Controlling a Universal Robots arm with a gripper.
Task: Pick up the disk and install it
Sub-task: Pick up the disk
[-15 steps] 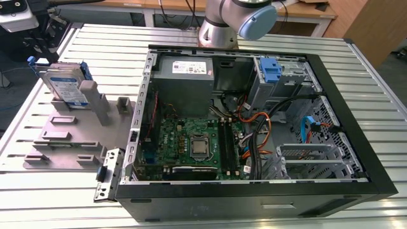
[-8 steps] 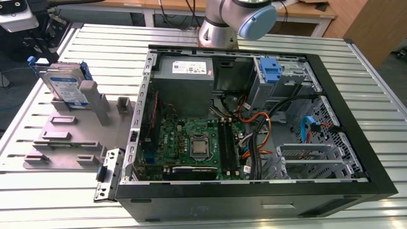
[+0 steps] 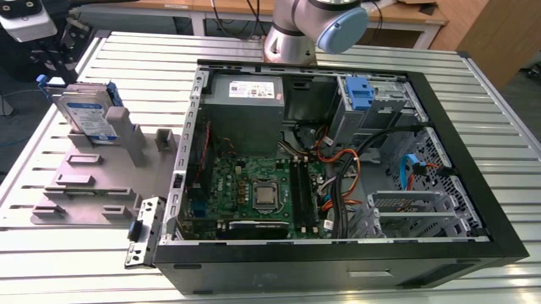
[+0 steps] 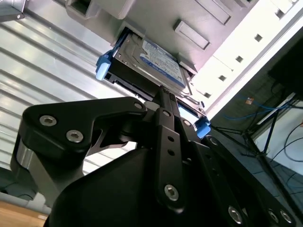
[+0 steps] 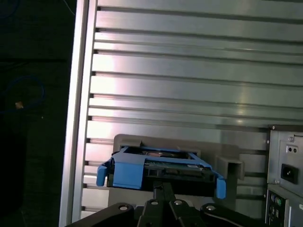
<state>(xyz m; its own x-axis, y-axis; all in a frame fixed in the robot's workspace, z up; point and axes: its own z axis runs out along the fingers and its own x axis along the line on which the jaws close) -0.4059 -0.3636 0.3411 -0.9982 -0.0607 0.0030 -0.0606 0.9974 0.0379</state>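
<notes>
Exterior view shows the disk [image 3: 86, 114] standing on edge in the grey fixture [image 3: 85, 183]. The gripper [image 3: 52, 62] hovers over the fixture, just above the disk's top edge, its fingers pressed together and grasping nothing.

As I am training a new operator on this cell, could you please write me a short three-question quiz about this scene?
1. True or false: the disk is already inside the computer case.
2. Where is the disk? A) upright in the grey holder beside the case; B) lying flat on the floor; C) lifted clear in the air.
3. Fill in: in the first wrist view, the hand is nearest the ____.
Key: 1 false; 2 A; 3 disk.
</notes>
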